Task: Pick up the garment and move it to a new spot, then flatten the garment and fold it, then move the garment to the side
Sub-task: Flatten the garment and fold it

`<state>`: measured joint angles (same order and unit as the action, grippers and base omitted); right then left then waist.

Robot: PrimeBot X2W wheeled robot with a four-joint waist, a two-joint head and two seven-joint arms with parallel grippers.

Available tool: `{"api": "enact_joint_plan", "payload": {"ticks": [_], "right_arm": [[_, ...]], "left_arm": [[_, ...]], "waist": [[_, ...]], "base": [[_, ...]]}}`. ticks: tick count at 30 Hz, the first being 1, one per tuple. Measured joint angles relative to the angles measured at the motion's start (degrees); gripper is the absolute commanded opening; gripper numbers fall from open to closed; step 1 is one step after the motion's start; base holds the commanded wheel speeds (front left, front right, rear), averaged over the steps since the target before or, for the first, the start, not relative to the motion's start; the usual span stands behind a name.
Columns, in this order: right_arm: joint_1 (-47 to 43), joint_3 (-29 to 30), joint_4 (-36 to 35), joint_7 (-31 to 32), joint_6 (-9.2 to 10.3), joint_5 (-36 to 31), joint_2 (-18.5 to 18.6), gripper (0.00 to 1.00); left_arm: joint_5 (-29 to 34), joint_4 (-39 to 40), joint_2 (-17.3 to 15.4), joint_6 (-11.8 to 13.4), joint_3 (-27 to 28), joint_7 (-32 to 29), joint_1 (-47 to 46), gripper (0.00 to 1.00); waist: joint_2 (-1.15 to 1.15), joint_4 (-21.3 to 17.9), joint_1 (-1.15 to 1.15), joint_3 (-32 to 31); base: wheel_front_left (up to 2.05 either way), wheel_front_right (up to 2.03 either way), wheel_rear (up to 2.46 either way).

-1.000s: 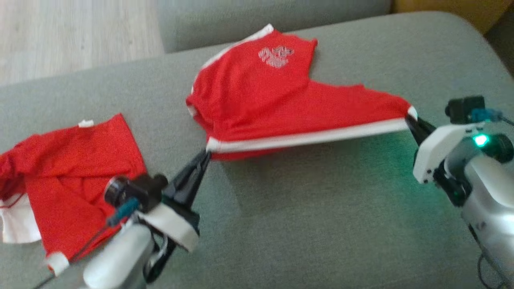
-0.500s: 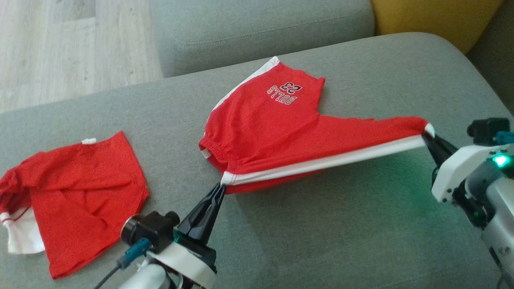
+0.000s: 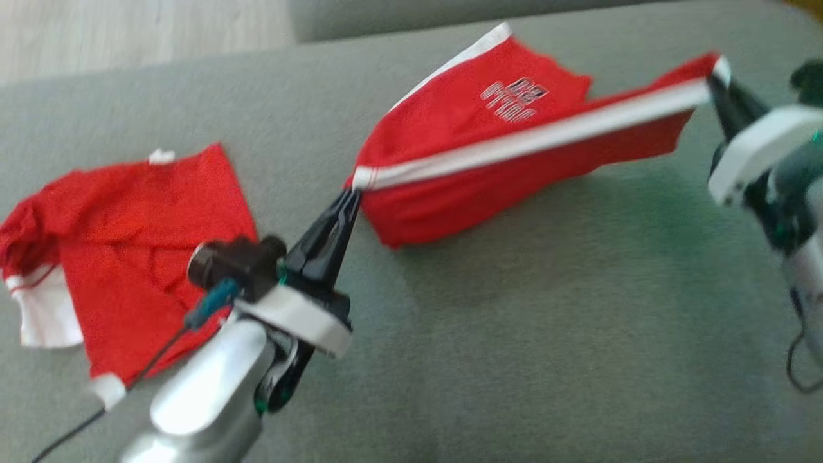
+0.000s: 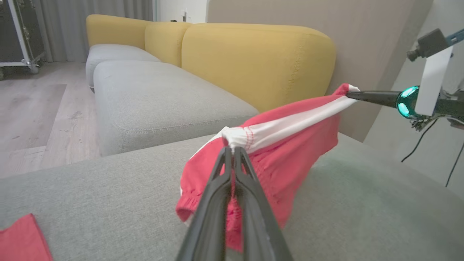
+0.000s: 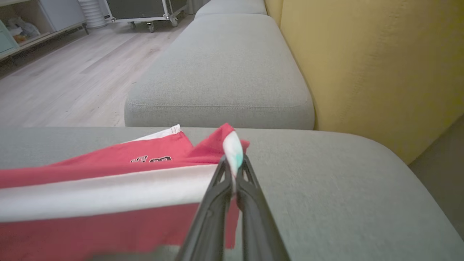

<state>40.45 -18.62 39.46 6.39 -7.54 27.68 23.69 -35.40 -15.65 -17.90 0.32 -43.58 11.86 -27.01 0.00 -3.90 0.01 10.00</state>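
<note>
Both pinching: shorts (image 3: 463, 199) stretched between left hand (image 3: 353, 193), at waistband corner, and right hand (image 3: 712, 78).

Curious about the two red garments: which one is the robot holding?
The red shorts with the white stripe, pinched by the left gripper and right gripper; the red shirt lies untouched.

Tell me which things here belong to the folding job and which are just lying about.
In the job: red shorts, held at both stripe ends by left gripper and right gripper; grey cushion beneath.
Lying about: crumpled red top, yellow backrest, neighbouring grey seat.
</note>
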Motion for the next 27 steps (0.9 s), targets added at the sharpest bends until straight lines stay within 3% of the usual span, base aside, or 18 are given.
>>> {"api": "enact_joint_plan", "payload": {"ticks": [13, 25, 26, 27], "right_arm": [[17.6, 2.0, 13.0, 2.5, 0.0, -5.7, -1.6, 0.0], [27.4, 2.0, 25.4, -0.1, 0.0, -10.1, -1.3, 0.0], [27.8, 2.8, 26.2, -0.8, 0.0, -10.0, -1.3, 0.58], [28.4, 3.8, 27.4, -0.9, 0.0, -9.4, -1.4, 1.0]], "left_arm": [[0.1, -10.4, 7.8, -2.4, 0.1, 0.3, -13.4, 0.0], [1.7, -18.1, 13.8, -4.5, -0.9, 2.3, -20.6, 0.0], [2.0, -18.6, 14.1, -4.9, -1.0, 2.4, -20.8, 0.0], [2.4, -18.9, 14.3, -4.9, -1.0, 2.4, -21.0, 0.42]], "waist": [[0.0, 8.9, 0.01, 10.6], [0.0, 15.7, 0.0, 17.7], [0.0, 16.0, 0.0, 18.0], [-0.01, 16.3, 0.0, 18.3]], "base": [[0.0, 0.0, 0.0], [0.0, 0.0, 0.0], [0.0, 0.0, 0.0], [0.0, 0.0, 0.0]]}}
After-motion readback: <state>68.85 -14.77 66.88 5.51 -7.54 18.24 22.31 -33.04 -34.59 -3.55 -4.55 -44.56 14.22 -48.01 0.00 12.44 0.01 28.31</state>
